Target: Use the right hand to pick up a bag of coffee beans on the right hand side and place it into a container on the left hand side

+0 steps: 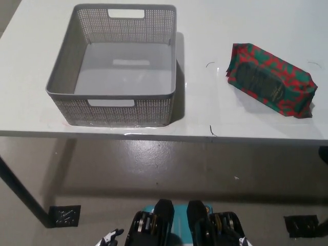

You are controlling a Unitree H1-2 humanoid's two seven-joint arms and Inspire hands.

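Observation:
A red and green patterned coffee bean bag [270,80] lies flat on the right side of the white table [205,31], turned at an angle. On the left side stands a grey mesh container [66,82] with handle slots, with nothing inside it. At the picture's bottom edge, right of centre, is part of my white and black right hand [324,154]. It is well apart from the bag, and its fingers are partly in view. My white left hand is partly in view at the bottom edge, left of centre.
The table's front edge [164,136] runs across the middle of the picture, with grey floor below it. A dark table leg [20,192] slants down at the lower left. Bare tabletop separates the container from the bag.

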